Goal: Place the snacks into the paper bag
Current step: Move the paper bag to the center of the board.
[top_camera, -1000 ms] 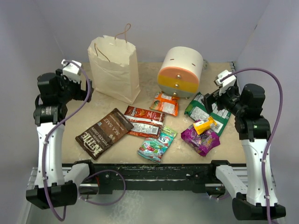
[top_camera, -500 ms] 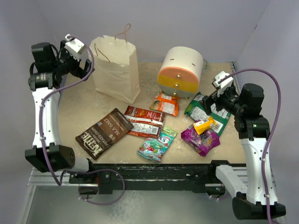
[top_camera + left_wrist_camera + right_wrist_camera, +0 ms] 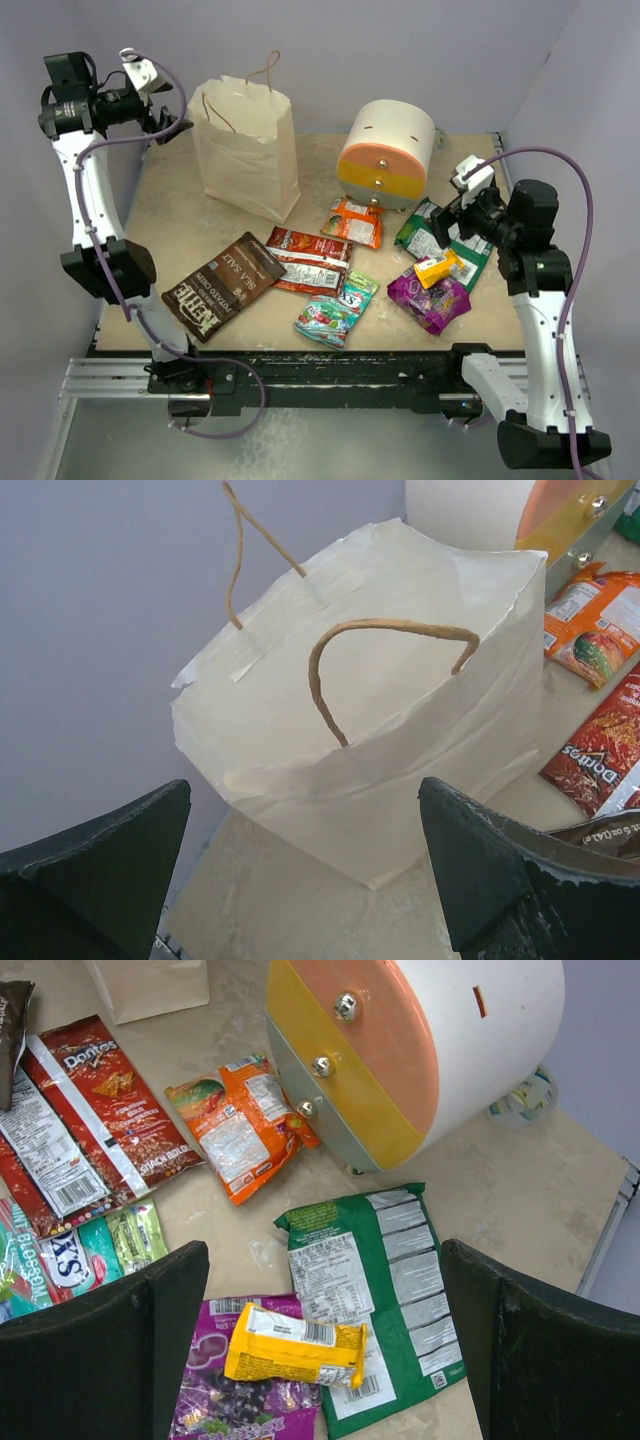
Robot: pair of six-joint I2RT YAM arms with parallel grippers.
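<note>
My left arm stands tall at the far left corner, its forearm reaching right. My left gripper hangs just left of the top of the tall cream paper bag with twine handles. Its fingers are spread wide and hold nothing. The bag stands upright and open-mouthed at the far left of the beige table.

In the middle lie the brown chip bag, the red-white packet, the teal candy packet and the orange packet. The round white-orange-yellow drawer unit sits behind them.

On the right, the yellow-orange box rests across the purple packet and the green-white packet. My right arm is bent over the near right edge. My right gripper hovers above the green-white packet, fingers wide and empty.
</note>
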